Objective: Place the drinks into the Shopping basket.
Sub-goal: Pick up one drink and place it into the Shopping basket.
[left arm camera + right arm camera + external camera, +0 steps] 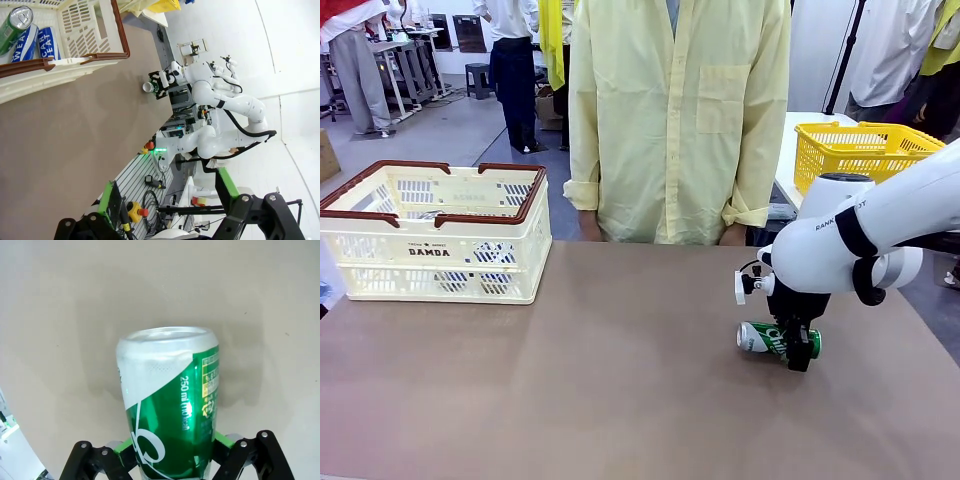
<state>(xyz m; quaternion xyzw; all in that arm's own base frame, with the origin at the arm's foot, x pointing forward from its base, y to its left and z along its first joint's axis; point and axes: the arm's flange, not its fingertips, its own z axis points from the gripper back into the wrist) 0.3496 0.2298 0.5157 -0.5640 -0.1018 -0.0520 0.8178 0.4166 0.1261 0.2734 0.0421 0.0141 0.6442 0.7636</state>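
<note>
"damda" on the shopping basket, "250 ml" on the green can

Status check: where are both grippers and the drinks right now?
Right gripper shut on green aluminium can lying on table. Left gripper open, empty, above the table. Cream perforated shopping basket already holds cans. Table between them shows nothing in the way.

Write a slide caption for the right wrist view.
Right gripper shut on a slim green aluminium can lying on the brown table.

Green can running off bottom edge in right wrist view. Cans in basket being cut by top-left edge; lettering partly reading. Person's hands hiding behind table edge.
</note>
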